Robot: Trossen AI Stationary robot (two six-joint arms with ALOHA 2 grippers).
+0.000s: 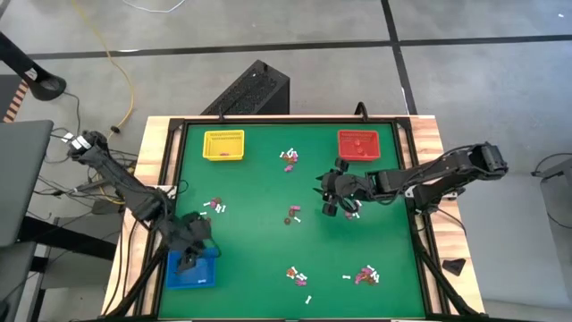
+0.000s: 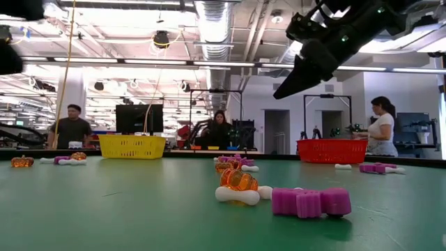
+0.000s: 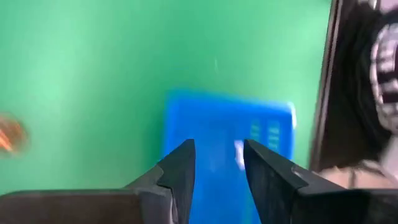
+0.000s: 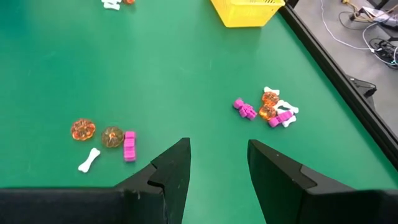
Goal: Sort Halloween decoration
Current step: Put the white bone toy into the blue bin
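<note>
The Halloween decoration lies in small clusters on the green mat: white bone-shaped sticks, purple-pink pieces and orange pumpkins [image 1: 289,159], [image 1: 214,207], [image 1: 292,216], [image 1: 297,275], [image 1: 365,275]. My left gripper [image 1: 189,259] [image 3: 217,146] hangs open over the blue tray [image 3: 211,134], where a small white piece [image 3: 238,154] shows between the fingertips. My right gripper [image 1: 332,199] [image 4: 217,146] is open and raised above the mat's middle [image 2: 293,80], short of a bone, two pumpkins and a purple piece [image 4: 106,134]. A second cluster [image 4: 267,111] lies farther off.
The yellow tray [image 1: 223,145] and the red tray [image 1: 358,143] stand at the mat's far edge, and the blue tray [image 1: 190,271] sits at the near left corner. A raised black frame [image 1: 420,224] borders the mat. People stand in the room behind the table [image 2: 380,125].
</note>
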